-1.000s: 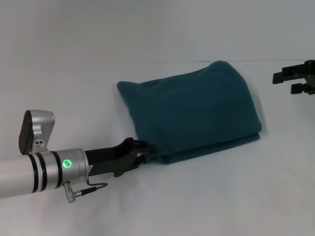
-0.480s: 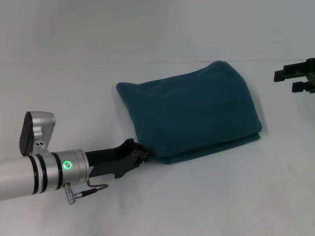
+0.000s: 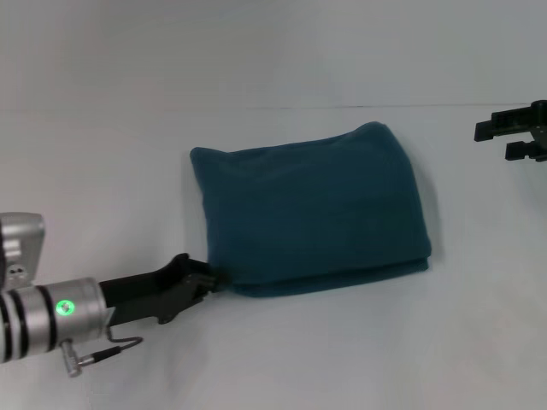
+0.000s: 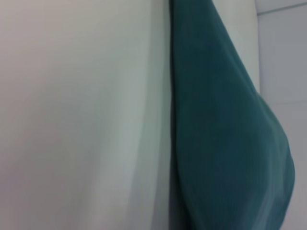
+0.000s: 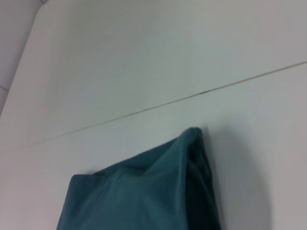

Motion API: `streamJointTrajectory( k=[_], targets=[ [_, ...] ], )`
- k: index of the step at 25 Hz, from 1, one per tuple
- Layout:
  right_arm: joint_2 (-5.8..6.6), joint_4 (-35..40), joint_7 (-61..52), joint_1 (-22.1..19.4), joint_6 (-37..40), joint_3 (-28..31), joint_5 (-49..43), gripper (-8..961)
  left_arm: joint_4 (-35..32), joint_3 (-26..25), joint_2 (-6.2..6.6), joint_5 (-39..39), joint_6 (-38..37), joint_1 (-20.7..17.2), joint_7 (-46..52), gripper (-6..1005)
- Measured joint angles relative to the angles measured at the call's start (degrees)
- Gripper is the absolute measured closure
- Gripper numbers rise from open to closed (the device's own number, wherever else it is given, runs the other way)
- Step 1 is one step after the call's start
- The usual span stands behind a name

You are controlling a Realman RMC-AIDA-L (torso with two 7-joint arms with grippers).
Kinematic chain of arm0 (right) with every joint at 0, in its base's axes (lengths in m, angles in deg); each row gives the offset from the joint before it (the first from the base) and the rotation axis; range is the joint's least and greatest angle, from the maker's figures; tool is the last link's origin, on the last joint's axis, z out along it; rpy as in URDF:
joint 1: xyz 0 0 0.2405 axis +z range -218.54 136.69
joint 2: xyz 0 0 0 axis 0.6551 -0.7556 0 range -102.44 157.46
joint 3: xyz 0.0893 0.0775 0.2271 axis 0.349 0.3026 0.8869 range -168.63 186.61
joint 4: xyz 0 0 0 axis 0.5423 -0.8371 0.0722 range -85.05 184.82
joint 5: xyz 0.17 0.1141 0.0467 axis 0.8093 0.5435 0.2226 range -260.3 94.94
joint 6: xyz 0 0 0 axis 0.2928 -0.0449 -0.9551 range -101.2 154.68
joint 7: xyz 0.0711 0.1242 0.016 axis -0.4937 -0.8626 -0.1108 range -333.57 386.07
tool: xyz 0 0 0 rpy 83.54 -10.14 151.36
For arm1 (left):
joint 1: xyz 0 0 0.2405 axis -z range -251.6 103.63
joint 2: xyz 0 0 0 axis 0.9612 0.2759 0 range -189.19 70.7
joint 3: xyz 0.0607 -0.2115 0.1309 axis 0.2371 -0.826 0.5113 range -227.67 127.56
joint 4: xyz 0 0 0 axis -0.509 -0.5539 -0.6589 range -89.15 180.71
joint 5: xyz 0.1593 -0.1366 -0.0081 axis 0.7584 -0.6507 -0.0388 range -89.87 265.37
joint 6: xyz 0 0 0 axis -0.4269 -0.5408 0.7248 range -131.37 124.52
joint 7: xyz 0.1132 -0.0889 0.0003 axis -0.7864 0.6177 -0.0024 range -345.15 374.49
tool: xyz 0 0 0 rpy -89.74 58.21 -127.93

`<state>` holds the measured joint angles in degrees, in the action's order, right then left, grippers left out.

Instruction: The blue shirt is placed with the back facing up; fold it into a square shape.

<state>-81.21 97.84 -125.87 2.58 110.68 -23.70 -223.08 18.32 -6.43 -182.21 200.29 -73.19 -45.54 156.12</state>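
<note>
The blue shirt (image 3: pixel 312 213) lies on the white table as a thick, roughly square bundle, plain side up. My left gripper (image 3: pixel 212 277) is at its near left corner, low on the table, with its black fingers closed on the edge of the cloth. The left wrist view shows the shirt (image 4: pixel 225 124) from close by as a rounded fold beside bare table. My right gripper (image 3: pixel 500 141) hovers open at the far right, well apart from the bundle. In the right wrist view the shirt (image 5: pixel 144 196) shows its far corner.
The white table (image 3: pixel 128 154) spreads out on every side of the bundle. A thin seam (image 5: pixel 158 106) runs across the table just behind the shirt.
My left arm has pulled back to the left and toward me. The shirt bundle has slid left with it. The right gripper has not moved.
</note>
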Motion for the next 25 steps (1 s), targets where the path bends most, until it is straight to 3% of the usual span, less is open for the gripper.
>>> streamJointTrajectory(
  k=[5, 14, 18, 21, 25],
  targets=[
    [-0.02, -0.2, 0.0, 0.3, 0.0, 0.0, 0.4, 148, -0.5, -2.1, 1.67, 1.9, -2.2, -0.7, 0.2, 948],
    [-0.09, -0.3, 0.2, 0.4, 0.2, 0.0, 0.4, 145, -1.3, -5.4, 2.51, 7.1, -4.4, -0.6, -0.5, 882],
    [-0.09, -0.3, 0.5, 0.2, 0.2, 0.0, 0.4, 143, -3.5, -5.4, 2.70, 10.4, -5.3, -0.8, -0.6, 850],
    [-0.09, -0.3, 1.6, 0.1, 0.1, 0.0, 0.4, 142, -7.8, -6.3, 3.40, 10.7, -7.3, -3.0, -0.5, 825],
    [-0.11, -0.2, 3.9, -0.2, 0.0, 0.1, 0.9, 140, -12.3, -10.1, 4.16, 10.7, -11.3, -4.8, -1.6, 690]
  ],
)
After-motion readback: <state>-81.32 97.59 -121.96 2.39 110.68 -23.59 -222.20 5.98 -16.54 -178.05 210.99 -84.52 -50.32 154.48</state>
